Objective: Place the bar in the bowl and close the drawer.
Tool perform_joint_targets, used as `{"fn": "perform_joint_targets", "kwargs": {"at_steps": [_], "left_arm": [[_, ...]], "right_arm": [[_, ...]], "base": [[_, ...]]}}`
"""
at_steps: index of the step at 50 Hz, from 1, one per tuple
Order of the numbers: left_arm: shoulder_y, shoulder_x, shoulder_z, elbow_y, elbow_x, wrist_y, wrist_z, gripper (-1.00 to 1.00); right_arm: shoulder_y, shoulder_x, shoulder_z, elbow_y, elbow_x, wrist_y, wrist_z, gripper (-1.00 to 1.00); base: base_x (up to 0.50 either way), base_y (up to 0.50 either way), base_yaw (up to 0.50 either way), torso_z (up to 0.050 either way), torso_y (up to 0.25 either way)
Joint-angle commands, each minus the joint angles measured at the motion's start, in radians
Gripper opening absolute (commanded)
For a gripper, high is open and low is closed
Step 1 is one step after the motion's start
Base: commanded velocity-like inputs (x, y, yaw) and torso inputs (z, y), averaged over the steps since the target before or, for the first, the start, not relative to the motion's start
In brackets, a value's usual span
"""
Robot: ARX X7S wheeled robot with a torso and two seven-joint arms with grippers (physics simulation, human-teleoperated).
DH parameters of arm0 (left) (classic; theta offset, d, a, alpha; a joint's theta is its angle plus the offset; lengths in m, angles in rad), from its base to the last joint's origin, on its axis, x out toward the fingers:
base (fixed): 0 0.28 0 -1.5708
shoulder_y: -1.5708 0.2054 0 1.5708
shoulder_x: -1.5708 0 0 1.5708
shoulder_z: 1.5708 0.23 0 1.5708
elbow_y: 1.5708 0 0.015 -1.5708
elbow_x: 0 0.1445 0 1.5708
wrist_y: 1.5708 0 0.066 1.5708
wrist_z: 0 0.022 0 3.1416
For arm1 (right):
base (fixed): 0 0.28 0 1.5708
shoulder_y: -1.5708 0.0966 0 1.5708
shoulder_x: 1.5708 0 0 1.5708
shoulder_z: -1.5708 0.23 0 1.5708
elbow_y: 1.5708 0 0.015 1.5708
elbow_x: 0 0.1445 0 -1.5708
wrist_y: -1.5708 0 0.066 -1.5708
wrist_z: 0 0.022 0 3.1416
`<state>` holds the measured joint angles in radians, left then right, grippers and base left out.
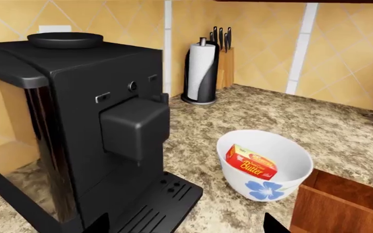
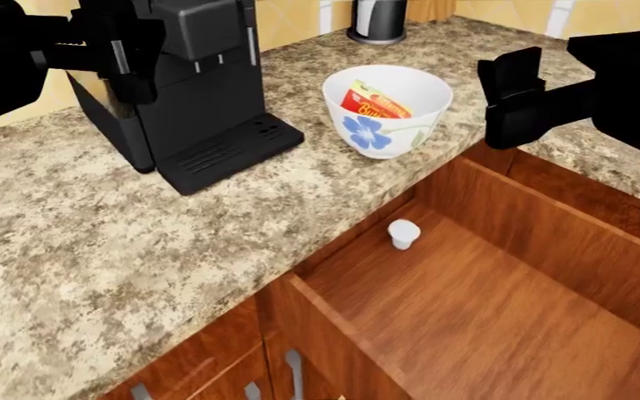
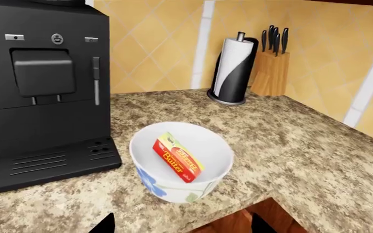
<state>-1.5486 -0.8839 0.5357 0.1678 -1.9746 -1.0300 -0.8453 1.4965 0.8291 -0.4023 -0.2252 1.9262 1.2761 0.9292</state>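
At the surface's inner corner, the bar leans half-hidden inside the bowl; drawer open, cut off; both jaws' state unclear.

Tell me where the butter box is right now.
The butter box lies tilted inside the bowl, which stands on the counter just right of the coffee machine in the head view, near the open drawer.
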Motion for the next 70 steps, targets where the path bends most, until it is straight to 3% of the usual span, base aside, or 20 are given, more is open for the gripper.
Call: {"fn": "perform_joint_targets", "kwargs": {"at_steps": [1, 70], "left_arm": [[-0.004, 0.001, 0.002, 0.001, -0.006, 0.002, -0.001, 1.0], [-0.02, -0.004, 0.018, 0.005, -0.036, 0.005, -0.008, 1.0]], "right_arm": [[0.004, 0.008, -0.005, -0.004, 0.01, -0.007, 0.007, 1.0], [0.011, 0.034, -0.033, 0.002, 0.053, -0.052, 0.019, 1.0]], "base": [[0.0, 0.0, -0.5, 0.0, 0.0], [0.0, 0.01, -0.5, 0.0, 0.0]]}}
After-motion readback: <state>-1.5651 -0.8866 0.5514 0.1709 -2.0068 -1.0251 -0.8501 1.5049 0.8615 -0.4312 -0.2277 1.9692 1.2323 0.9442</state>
